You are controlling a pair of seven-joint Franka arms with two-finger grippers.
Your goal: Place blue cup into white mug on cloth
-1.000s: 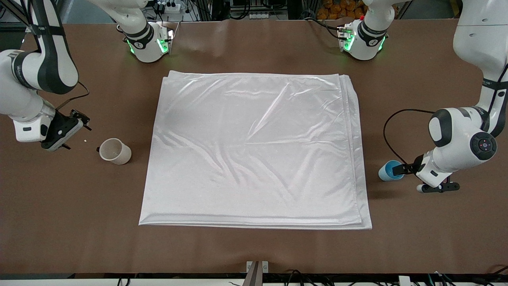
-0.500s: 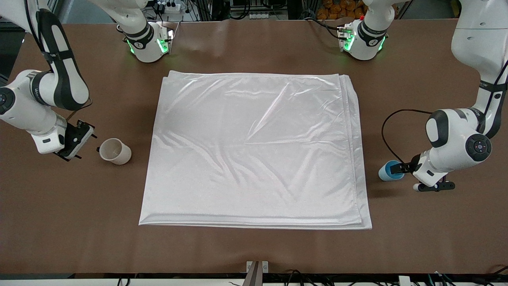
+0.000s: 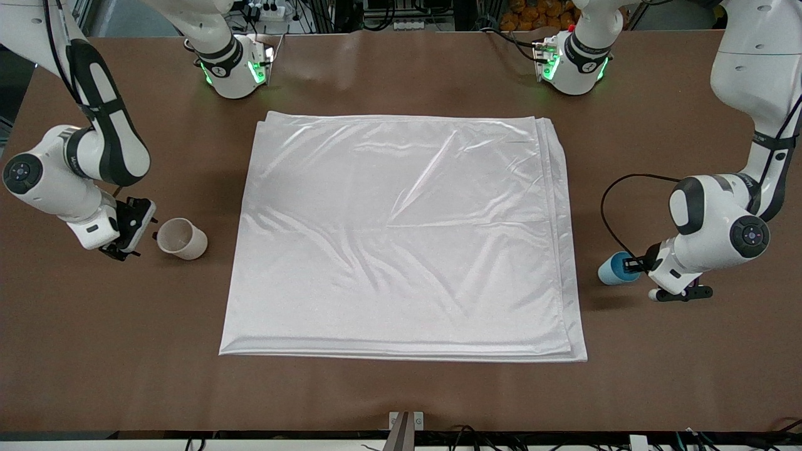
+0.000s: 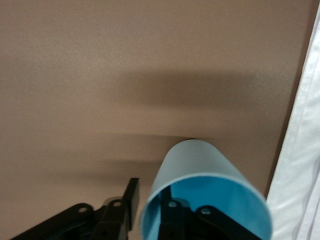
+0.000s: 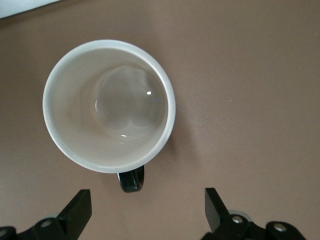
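Note:
The blue cup (image 3: 611, 269) stands on the bare table beside the cloth (image 3: 401, 238), at the left arm's end. My left gripper (image 3: 630, 265) is closing on its wall, one finger inside the cup (image 4: 200, 165) and one outside; in the left wrist view the gripper (image 4: 152, 187) sits at the rim. The white mug (image 3: 182, 238) stands upright and empty at the right arm's end, off the cloth. My right gripper (image 3: 136, 234) hangs open just beside it, higher than its dark handle (image 5: 131, 179); the mug (image 5: 109, 106) lies ahead of the gripper (image 5: 147, 205), whose open fingers hold nothing.
The cloth's layered edge (image 4: 305, 150) lies close beside the blue cup. Both arm bases (image 3: 235, 69) (image 3: 573, 62) stand farther from the front camera than the cloth. A black cable (image 3: 611, 213) loops over the table near the left arm.
My left gripper has gone from open to partly closed around the blue cup's wall. My right arm has moved in and lower toward the white mug, fingers still open.

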